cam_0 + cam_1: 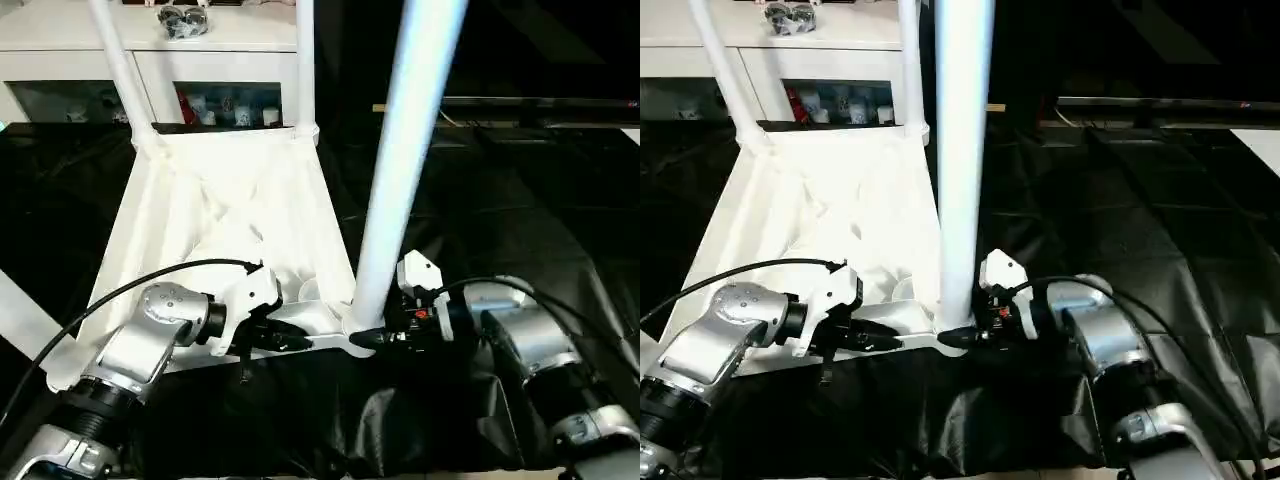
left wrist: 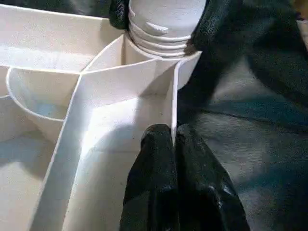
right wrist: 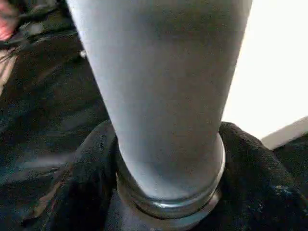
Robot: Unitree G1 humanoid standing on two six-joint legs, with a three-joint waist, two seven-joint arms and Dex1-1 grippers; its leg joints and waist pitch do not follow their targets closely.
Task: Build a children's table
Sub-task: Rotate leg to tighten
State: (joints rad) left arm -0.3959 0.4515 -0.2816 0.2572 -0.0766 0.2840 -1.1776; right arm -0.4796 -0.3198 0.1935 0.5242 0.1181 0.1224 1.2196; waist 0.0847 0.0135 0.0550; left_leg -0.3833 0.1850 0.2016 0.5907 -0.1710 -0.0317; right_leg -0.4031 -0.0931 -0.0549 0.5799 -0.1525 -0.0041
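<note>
Fingers (image 3: 250, 163) around leg (image 3: 163, 96) base

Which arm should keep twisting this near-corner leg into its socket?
Right. The right gripper has its fingers around the base of the leg at the corner socket. The left gripper is shut on the tabletop's rim, bracing it.

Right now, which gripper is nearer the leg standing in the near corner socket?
Right. The right gripper wraps the leg's base; the left gripper pinches the tabletop's rim beside that socket.

Left end effector (image 2: 173, 144) pinched closed; right end effector (image 1: 372, 340) fingers spread, arms converging
</note>
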